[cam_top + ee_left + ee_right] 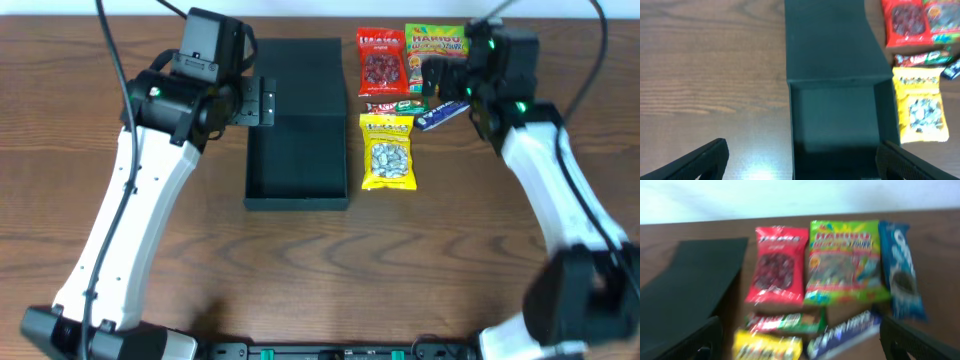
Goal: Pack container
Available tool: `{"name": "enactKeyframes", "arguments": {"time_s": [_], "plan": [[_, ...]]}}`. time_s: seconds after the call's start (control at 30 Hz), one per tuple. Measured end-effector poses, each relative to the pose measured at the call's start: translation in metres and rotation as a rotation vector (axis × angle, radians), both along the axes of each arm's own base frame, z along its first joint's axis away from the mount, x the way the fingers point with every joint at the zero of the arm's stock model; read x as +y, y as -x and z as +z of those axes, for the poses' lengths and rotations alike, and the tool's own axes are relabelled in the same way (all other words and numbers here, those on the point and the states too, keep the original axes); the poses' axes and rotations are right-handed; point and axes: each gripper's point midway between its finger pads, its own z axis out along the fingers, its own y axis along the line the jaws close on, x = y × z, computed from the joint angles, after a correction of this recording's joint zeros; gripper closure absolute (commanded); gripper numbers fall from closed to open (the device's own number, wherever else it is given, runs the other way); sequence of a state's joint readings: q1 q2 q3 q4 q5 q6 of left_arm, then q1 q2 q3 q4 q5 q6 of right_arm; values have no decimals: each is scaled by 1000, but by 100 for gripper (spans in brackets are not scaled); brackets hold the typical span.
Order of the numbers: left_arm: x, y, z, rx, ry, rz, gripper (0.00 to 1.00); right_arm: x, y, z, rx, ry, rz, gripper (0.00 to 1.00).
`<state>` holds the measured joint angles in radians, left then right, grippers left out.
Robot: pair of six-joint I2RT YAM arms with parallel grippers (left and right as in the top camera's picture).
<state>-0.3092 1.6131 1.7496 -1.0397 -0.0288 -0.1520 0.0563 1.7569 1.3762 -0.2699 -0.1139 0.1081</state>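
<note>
Black and spread wide, the fingers of the left gripper (801, 159) pinch nothing. It hangs at the left wall of the container (297, 165), near the hinge line, looking down into the tray. The right gripper (802, 341) is spread just as wide and is also empty, hovering over the snacks well to the container's right.

The container lies open, its tray bare and its flap lid (300, 75) folded flat on the far side. Everything to be packed sits on the container's right. The yellow packet (388, 152) is just beside the right wall and the red packet (380, 68) is beside the lid. The green gummy bag (436, 40) lies beyond that, with a green-and-red bar (395, 106) and a blue bar (442, 114) in front of the two bags. A blue cookie packet (900, 275) lies farthest from the container.

Nothing is packed yet, so the first pick looks to be the step in hand. The packets crowd together with edges touching, so a pinch on one may nip or drag a neighbour. Flat, slick film could slip free and land on the rim rather than in the tray. The light cardboard may slide if the left gripper nudges its wall, and both arms reaching over the tray could clash.
</note>
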Motion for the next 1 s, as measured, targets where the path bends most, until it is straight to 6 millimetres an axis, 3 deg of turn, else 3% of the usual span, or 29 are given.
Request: {"name": "enactKeyframes", "arguments": {"time_s": [0.27,0.4,0.6,0.7,0.8,0.87,0.93,1.0], "plan": [[-2,-8,-25,64,-18,5,5,-13,-77,-52,20,91,-24,6],[-5,-16,-32,67,-19,5,5,-18,-98,-88,63,111,-43,7],[-7,-22,-54,118,-35,5,5,-22,-103,-150,143,129,-64,11],[-7,-24,-62,136,-41,5,5,-23,-105,-169,154,130,-72,13],[-7,-24,-63,139,-42,5,5,-25,-107,-176,149,133,-84,15],[-7,-24,-63,138,-42,5,5,-26,-109,-175,144,131,-97,23],[-7,-24,-63,139,-42,5,5,-28,-110,-176,144,130,-108,42],[-7,-24,-63,138,-42,5,5,-29,-112,-175,140,130,-116,53]]}}
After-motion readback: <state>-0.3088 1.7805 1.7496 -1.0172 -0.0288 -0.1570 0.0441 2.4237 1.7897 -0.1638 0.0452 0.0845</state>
